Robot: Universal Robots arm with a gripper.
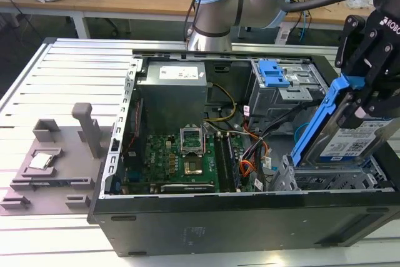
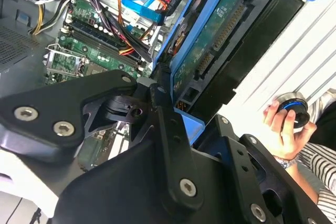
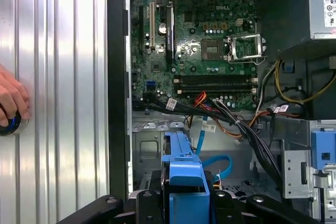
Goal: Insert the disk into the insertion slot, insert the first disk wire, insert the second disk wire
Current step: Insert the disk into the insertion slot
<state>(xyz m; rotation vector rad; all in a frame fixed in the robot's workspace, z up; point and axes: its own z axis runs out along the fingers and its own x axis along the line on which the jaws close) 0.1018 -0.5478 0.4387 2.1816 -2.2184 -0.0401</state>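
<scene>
My gripper (image 1: 364, 95) is shut on the disk (image 1: 359, 139), a silver drive with a white-and-blue label in a bright blue carrier. In the exterior view the disk hangs steeply tilted at the right end of the open computer case, its lower edge just above the insertion slot (image 1: 312, 179), a low perforated silver cage. In the second wrist view the disk (image 2: 220, 40) shows its green circuit board and connector, with the black fingers (image 2: 163, 103) clamped on the carrier edge. In the first wrist view the carrier (image 3: 184, 166) sits over the slot's metal floor (image 3: 155, 145). A loose blue wire (image 3: 218, 163) lies beside it.
A taller grey cage with a blue clip (image 1: 275, 73) stands behind the slot. The motherboard (image 1: 181, 154), power supply (image 1: 172, 89) and a bundle of coloured wires (image 1: 250, 167) fill the case. A grey fixture (image 1: 56, 154) lies on the table. A person's hand (image 2: 286, 121) holds a round object nearby.
</scene>
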